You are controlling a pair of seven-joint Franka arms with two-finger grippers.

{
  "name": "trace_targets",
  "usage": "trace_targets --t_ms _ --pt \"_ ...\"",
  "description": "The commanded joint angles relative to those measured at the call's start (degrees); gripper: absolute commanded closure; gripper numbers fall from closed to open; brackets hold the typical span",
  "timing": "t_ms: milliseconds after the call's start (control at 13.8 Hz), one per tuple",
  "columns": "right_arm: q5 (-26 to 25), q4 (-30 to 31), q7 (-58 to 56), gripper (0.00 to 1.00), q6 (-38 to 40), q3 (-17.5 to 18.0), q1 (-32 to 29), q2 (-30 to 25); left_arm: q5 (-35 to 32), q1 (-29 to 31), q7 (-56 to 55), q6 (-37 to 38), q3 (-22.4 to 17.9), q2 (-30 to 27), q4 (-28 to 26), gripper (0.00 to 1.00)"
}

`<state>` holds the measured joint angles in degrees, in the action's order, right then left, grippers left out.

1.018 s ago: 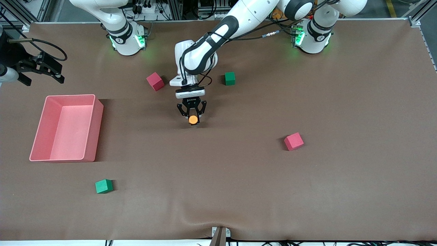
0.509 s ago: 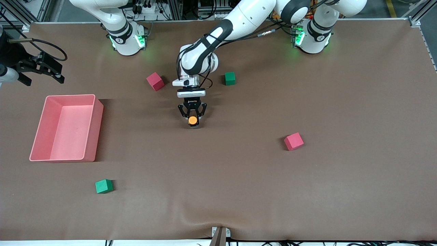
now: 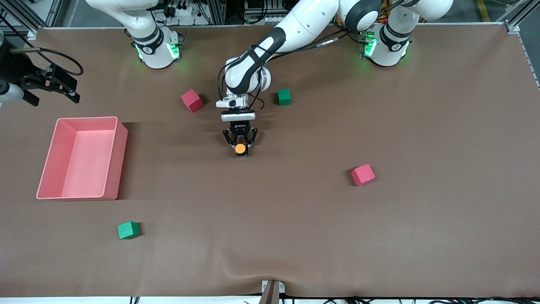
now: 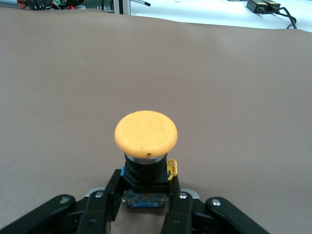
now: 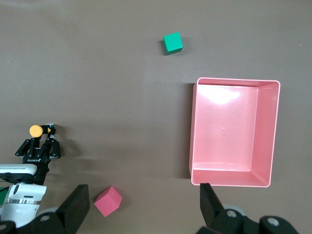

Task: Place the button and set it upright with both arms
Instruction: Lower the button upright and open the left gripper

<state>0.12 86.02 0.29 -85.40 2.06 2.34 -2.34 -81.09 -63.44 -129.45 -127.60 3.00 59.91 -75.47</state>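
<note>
Brown table (image 3: 295,211): left gripper (image 3: 240,145) clamps button (image 4: 146,141), orange cap, black body; right gripper (image 5: 141,207) spread wide.

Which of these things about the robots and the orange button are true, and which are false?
1. The left gripper is shut on the button. True.
2. The button lies inside the pink bin. False: it is in the left gripper, at the middle of the table, well apart from the bin.
3. The right gripper is open and holds nothing. True: it waits at the right arm's end of the table, above the bin in the front view.
4. There are three green cubes on the table. False: only two green cubes and two red cubes.
</note>
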Motion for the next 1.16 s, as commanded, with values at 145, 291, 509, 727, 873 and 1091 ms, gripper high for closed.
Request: trace_targets --t_ms 145,291,509,727,873,1091 --pt "-0.03 -1.21 -0.29 0.00 0.76 0.23 -0.49 0.67 -1.26 -0.54 -2.12 -0.64 -0.45 -0.14 -0.21 0.00" --pt "-0.03 -1.21 -0.29 0.00 0.76 0.23 -0.49 0.67 0.31 -0.80 -2.12 -0.29 0.60 -0.58 -0.29 0.00" --pt "-0.03 -1.21 -0.29 0.00 0.76 0.23 -0.49 0.67 6.45 -1.07 -1.51 0.41 2.88 -1.81 -0.29 0.00" --pt "-0.03 -1.29 -0.29 0.00 0.76 0.23 -0.58 0.67 15.40 -0.89 2.51 5.93 7.18 -4.35 -0.21 0.00" --pt "-0.03 -1.21 -0.29 0.00 0.76 0.23 -0.58 0.67 25.84 -0.89 9.18 10.07 8.51 -7.24 -0.03 0.00" --pt "0.06 -1.21 -0.29 0.00 0.76 0.23 -0.58 0.67 37.46 -0.63 17.01 12.54 8.60 -12.69 0.06 0.00"
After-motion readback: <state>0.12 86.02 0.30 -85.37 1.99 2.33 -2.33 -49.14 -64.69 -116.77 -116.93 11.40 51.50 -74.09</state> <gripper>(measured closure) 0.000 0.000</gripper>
